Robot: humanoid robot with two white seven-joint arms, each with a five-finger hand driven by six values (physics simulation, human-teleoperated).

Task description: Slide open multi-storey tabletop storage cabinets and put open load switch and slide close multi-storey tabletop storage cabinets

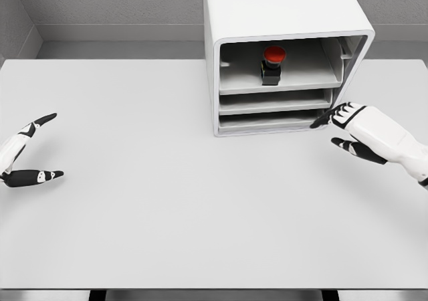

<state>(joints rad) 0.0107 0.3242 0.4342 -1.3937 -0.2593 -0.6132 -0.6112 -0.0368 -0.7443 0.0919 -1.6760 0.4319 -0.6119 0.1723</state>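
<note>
Showing a late stage of the task: the load switch [272,65], a black body with a red cap, already stands upright in the top tier of the storage cabinet [281,13], towards the middle of that tier's tray [267,83]. Placement therefore appears done. Whether the top tray is pushed fully home cannot be told with certainty; its front edge looks roughly level with the two lower trays [274,104] and slightly inside the cabinet's front frame, so the closing step is judged either finished or nearly so. The right hand [354,130] hovers just beside the cabinet's lower right corner, fingers extended and loosely spread, holding nothing; its fingertips [321,120] point at the front of the lower trays and look close to them, though contact cannot be confirmed. The left hand [27,154] is well apart from the cabinet, above the left side of the table [167,214], thumb and fingers open and empty. What probably remains is a final push on the tray, if any, and withdrawal of the right arm.
</note>
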